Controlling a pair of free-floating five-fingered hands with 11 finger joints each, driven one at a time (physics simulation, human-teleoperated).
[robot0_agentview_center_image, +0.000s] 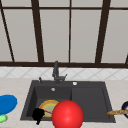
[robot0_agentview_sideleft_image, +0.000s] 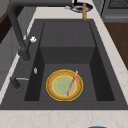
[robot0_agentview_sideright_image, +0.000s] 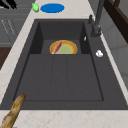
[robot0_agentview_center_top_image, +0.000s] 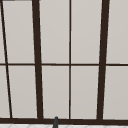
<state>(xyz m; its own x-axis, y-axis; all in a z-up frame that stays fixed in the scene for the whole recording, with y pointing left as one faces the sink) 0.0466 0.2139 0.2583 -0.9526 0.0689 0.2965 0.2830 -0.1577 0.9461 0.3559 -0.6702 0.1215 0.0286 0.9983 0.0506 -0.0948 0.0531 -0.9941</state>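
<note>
Red ball (robot0_agentview_center_image: 67, 114) beside left hand (robot0_agentview_center_image: 38, 114)

This is a home kitchen, shown by the dark sink (robot0_agentview_center_image: 87, 100) sunk into a pale marbled countertop (robot0_agentview_sideleft_image: 62, 118), with a dark faucet (robot0_agentview_center_image: 56, 71) standing at the sink's back edge. Behind the faucet runs a tiled backsplash (robot0_agentview_center_image: 100, 74), and above that a large window (robot0_agentview_center_top_image: 70, 62) with dark bars. A yellow plate (robot0_agentview_sideleft_image: 64, 85) lies in the sink's basin, and a loaf of bread (robot0_agentview_sideright_image: 12, 112) rests on the counter beside the sink.
</note>
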